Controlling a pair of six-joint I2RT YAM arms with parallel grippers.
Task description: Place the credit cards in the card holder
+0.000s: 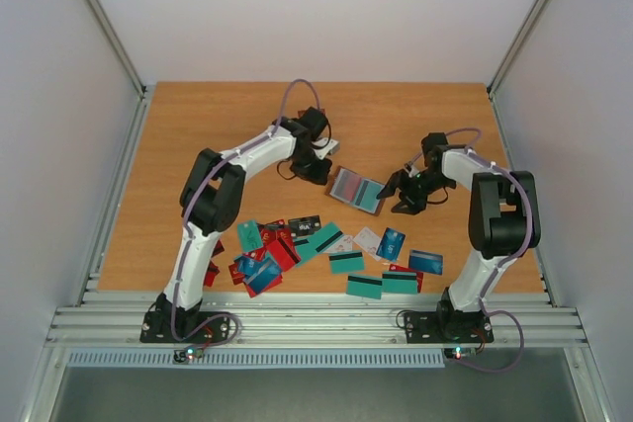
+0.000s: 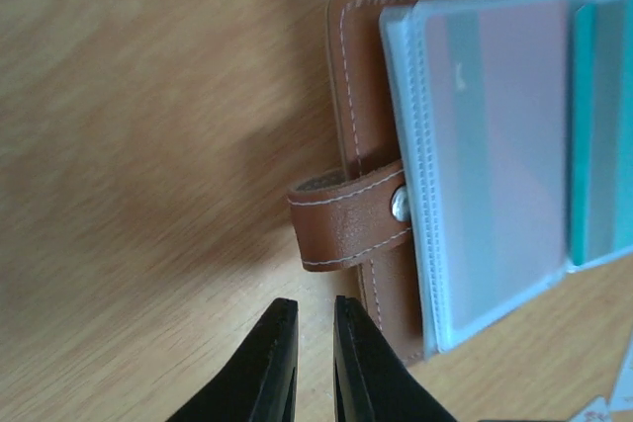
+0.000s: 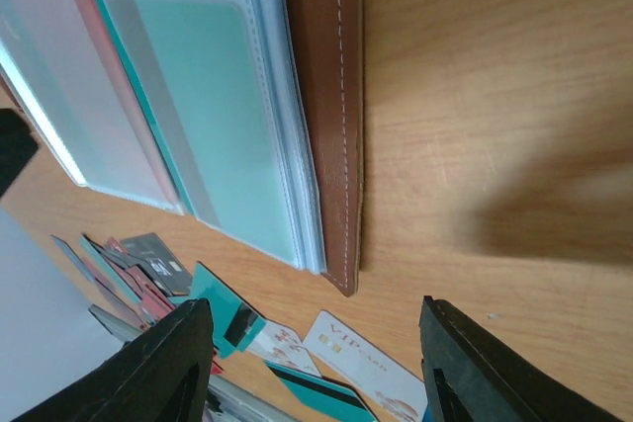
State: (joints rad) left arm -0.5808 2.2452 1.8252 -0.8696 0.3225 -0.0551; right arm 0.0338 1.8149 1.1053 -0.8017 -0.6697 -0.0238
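**Operator:** What does the left wrist view add?

**Technician:** The snap strap [image 2: 346,224] of the card holder [image 2: 348,96]. It sits just ahead of the left gripper [image 2: 315,305], whose jaws are narrow and empty.

**Operator:** Holder condition?

**Technician:** Brown and lying open. Its clear sleeves [image 3: 282,96] hold a teal card [image 3: 213,116] and a reddish card [image 3: 69,86]. Loose credit cards [image 1: 326,249] lie between the holder and the arm bases. The right gripper [image 3: 315,313], beside the holder, is wide and empty.

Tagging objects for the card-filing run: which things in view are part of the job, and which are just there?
Job: card holder, lying open; loose credit cards; teal card already in a sleeve; left claw; right claw.
Just there: table; enclosure walls; front rail.
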